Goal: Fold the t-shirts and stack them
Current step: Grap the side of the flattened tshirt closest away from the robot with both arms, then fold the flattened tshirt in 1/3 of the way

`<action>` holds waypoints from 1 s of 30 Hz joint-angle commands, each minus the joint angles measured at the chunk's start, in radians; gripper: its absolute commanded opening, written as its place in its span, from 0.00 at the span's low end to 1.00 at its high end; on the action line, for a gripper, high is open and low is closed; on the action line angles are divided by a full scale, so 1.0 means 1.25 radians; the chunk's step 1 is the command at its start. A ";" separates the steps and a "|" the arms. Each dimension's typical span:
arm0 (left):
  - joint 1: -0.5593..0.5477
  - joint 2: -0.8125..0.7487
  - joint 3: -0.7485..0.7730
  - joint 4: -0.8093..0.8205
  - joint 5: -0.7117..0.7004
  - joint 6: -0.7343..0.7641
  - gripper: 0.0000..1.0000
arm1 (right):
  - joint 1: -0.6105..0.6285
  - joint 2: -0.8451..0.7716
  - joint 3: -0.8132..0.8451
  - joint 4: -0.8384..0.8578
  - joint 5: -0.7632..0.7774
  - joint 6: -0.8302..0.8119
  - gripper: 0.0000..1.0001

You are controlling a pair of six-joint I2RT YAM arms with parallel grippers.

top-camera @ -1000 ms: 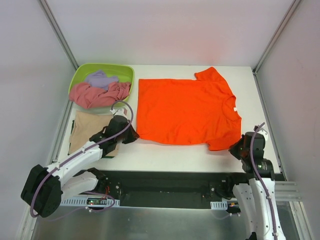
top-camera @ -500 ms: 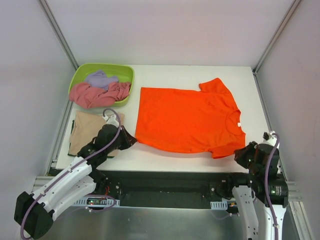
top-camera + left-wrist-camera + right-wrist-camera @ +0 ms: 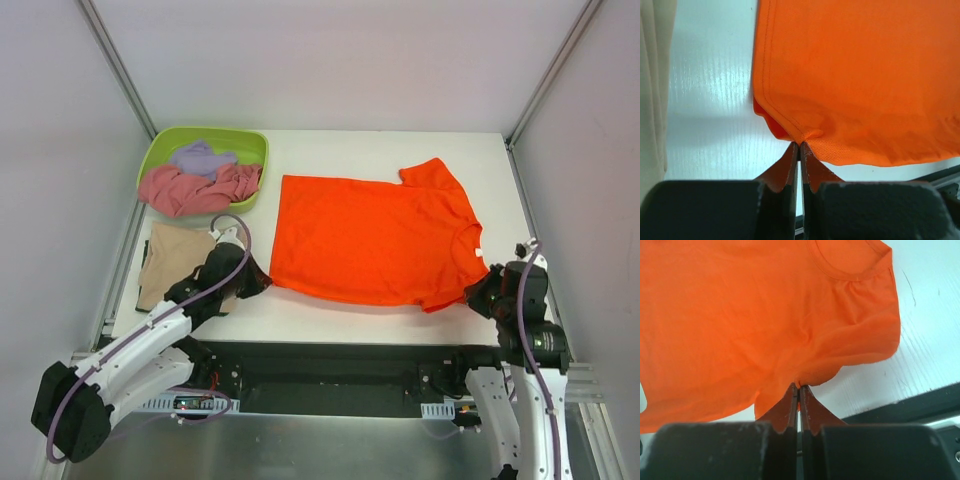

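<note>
Orange cloth fills the middle: the orange t-shirt (image 3: 370, 240) lies spread flat on the white table (image 3: 340, 148), its collar toward the right. A small white tag (image 3: 479, 251) sits at the neckline, too small to read. The left gripper (image 3: 800, 146) is pinched tight on the shirt's near hem corner. The right gripper (image 3: 799, 386) is pinched tight on the cloth by the near sleeve. The tan t-shirt (image 3: 170, 255), left of the orange one, is partly hidden under the left arm (image 3: 150, 335). The pink t-shirt (image 3: 195, 190) and the lavender t-shirt (image 3: 200, 157) lie crumpled in the green tub (image 3: 210, 132), their shapes hard to make out.
</note>
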 commanded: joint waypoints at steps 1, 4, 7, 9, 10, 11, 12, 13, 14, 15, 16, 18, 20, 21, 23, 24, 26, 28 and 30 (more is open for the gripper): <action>0.005 0.064 0.080 0.003 -0.073 0.024 0.00 | -0.004 0.083 -0.005 0.150 -0.022 -0.004 0.01; 0.006 0.125 0.124 0.011 -0.090 0.032 0.00 | -0.004 0.146 -0.006 0.212 -0.005 0.000 0.01; 0.009 0.191 0.162 0.013 -0.102 0.043 0.00 | -0.004 0.199 0.000 0.260 0.004 0.002 0.01; 0.013 0.222 0.181 0.013 -0.112 0.049 0.00 | -0.004 0.235 0.005 0.294 -0.002 -0.002 0.01; 0.015 0.237 0.188 0.013 -0.118 0.050 0.00 | -0.004 0.255 0.003 0.315 -0.001 -0.006 0.01; 0.017 0.245 0.193 0.014 -0.123 0.053 0.00 | -0.004 0.276 0.001 0.335 -0.001 -0.009 0.01; 0.018 0.258 0.199 0.014 -0.124 0.056 0.00 | -0.004 0.294 0.004 0.348 0.005 -0.009 0.01; 0.026 0.270 0.204 0.013 -0.124 0.055 0.00 | -0.003 0.316 0.008 0.356 0.009 -0.005 0.01; 0.032 0.279 0.207 0.014 -0.122 0.054 0.00 | -0.004 0.332 0.009 0.370 0.014 -0.004 0.01; 0.038 0.290 0.213 0.015 -0.122 0.055 0.00 | -0.003 0.350 0.009 0.390 0.011 -0.002 0.01; 0.045 0.298 0.216 0.016 -0.120 0.055 0.00 | -0.004 0.366 0.010 0.400 0.010 0.000 0.01; 0.061 0.320 0.229 0.016 -0.104 0.059 0.00 | -0.003 0.395 0.011 0.440 0.007 0.000 0.01; 0.071 0.340 0.238 0.019 -0.093 0.061 0.00 | -0.004 0.424 0.016 0.465 0.008 -0.002 0.01; 0.075 0.356 0.242 0.022 -0.087 0.062 0.00 | -0.004 0.437 0.020 0.476 0.009 -0.006 0.01; 0.078 0.378 0.251 0.027 -0.075 0.067 0.00 | -0.004 0.464 0.026 0.499 0.008 -0.017 0.01; 0.081 0.390 0.258 0.028 -0.073 0.069 0.00 | -0.004 0.478 0.030 0.511 0.007 -0.021 0.01; 0.087 0.411 0.269 0.030 -0.068 0.071 0.00 | -0.004 0.509 0.036 0.532 -0.003 -0.027 0.01; 0.093 0.433 0.279 0.032 -0.066 0.075 0.00 | -0.004 0.541 0.043 0.549 -0.011 -0.032 0.01; 0.099 0.453 0.291 0.033 -0.067 0.081 0.00 | -0.004 0.572 0.053 0.564 -0.014 -0.039 0.01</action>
